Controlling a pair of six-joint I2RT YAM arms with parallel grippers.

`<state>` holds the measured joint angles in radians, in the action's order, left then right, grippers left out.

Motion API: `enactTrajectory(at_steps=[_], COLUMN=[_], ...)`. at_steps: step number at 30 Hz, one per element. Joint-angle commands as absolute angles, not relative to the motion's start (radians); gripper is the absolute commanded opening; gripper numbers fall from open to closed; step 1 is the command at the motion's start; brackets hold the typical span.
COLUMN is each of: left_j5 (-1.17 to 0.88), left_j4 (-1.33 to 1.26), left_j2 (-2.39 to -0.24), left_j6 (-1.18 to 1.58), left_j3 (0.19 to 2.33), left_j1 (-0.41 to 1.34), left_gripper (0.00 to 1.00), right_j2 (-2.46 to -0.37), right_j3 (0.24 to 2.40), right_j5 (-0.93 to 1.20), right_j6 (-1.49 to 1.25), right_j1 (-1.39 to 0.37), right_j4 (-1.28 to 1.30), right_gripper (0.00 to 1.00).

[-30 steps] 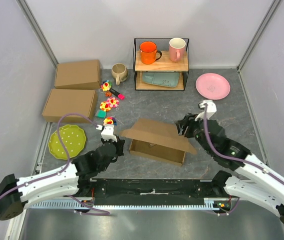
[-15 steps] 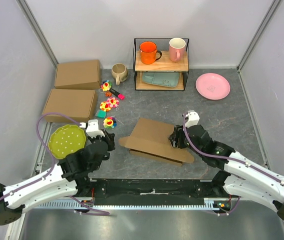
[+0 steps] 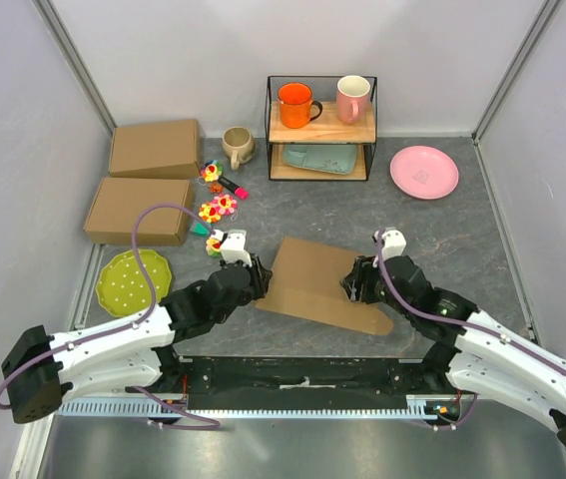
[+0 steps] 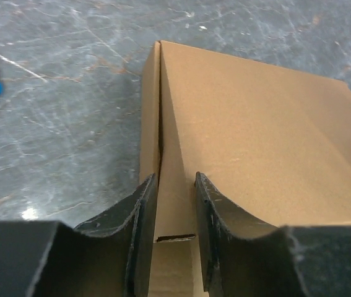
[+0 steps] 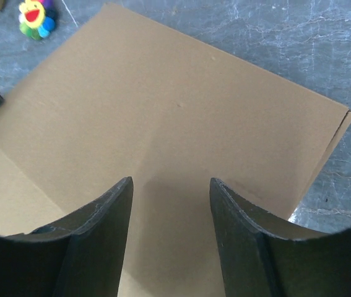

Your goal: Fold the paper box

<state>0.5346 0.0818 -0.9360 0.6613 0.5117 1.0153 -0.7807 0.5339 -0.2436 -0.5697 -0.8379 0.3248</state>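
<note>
Brown paper box (image 3: pixel 307 294), lid (image 3: pixel 324 267) down, grey table (image 3: pixel 442 225)

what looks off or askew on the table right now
The paper box isn't shut square: its lid stands off the left wall, leaving a dark gap, and a front flap pokes out untucked at the near right corner.

Grey table (image 3: pixel 302 210): paper box (image 3: pixel 312 277), green plate (image 3: pixel 133 281), pink plate (image 3: pixel 423 172), rack (image 3: pixel 324 130).

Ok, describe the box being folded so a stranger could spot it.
Start at the wire shelf at the back. Come straight forward: the box lies between the left tool and the right tool. Unlike the two boxes at the far left, it sits askew with a flap poking out.
</note>
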Motion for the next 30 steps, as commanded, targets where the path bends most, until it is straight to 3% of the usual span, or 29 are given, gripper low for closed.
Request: enactTrajectory(at_steps=[1,7,13,20,24,30], left_j5=[0.396,0.379,0.410,0.373,0.338,0.314], left_j4=[0.005,0.008,0.005,-0.043,-0.078,-0.112], left_j2=[-0.957,-0.948,-0.922,-0.951,-0.965,-0.956], left_j6=[0.707,0.742,0.758,0.801,0.824,0.856], left_j3=[0.477,0.416,0.384,0.357,0.328,0.276], left_j1=[1.011,1.009,1.008,1.008,1.008,1.008], left_gripper=[0.38,0.35,0.37,0.37,0.36,0.34], right_j2=[-0.692,-0.689,-0.695,-0.736,-0.736,-0.700], right_j3=[0.541,0.564,0.636,0.632,0.557,0.446], right_j5=[-0.262,-0.384,-0.502,-0.421,-0.321,-0.233], right_j6=[-0.626,-0.690,-0.822,-0.882,-0.913,-0.959], right_j1=[-0.841,-0.841,-0.841,-0.842,-0.841,-0.841], right_j4=[0.356,0.447,0.647,0.723,0.643,0.522], right_gripper=[0.61,0.61,0.75,0.87,0.88,0.77])
